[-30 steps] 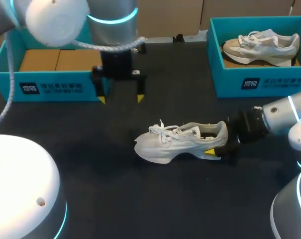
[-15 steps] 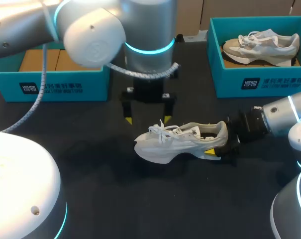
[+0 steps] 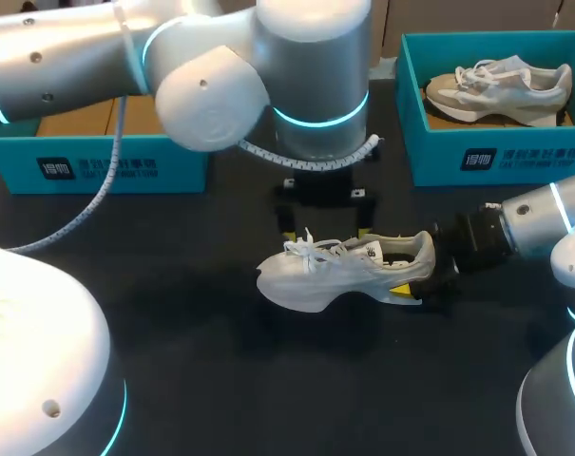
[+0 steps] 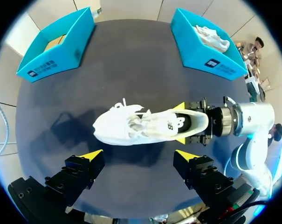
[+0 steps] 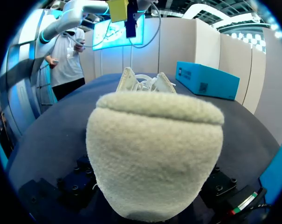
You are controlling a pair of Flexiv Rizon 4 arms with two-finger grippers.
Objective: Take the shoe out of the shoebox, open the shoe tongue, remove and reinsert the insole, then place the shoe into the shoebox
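The heel of the white sneaker is clamped by the right pincer, likely to steady it for the wide-open, empty left pincer poised above.

Our left end effector hangs above the dark worktop, fingers spread wide, over the white shoe resting on its sole. Our right end effector clasps the heel from both sides. Beyond stand a blue shoebox and, well apart, a second shoebox holding another shoe.
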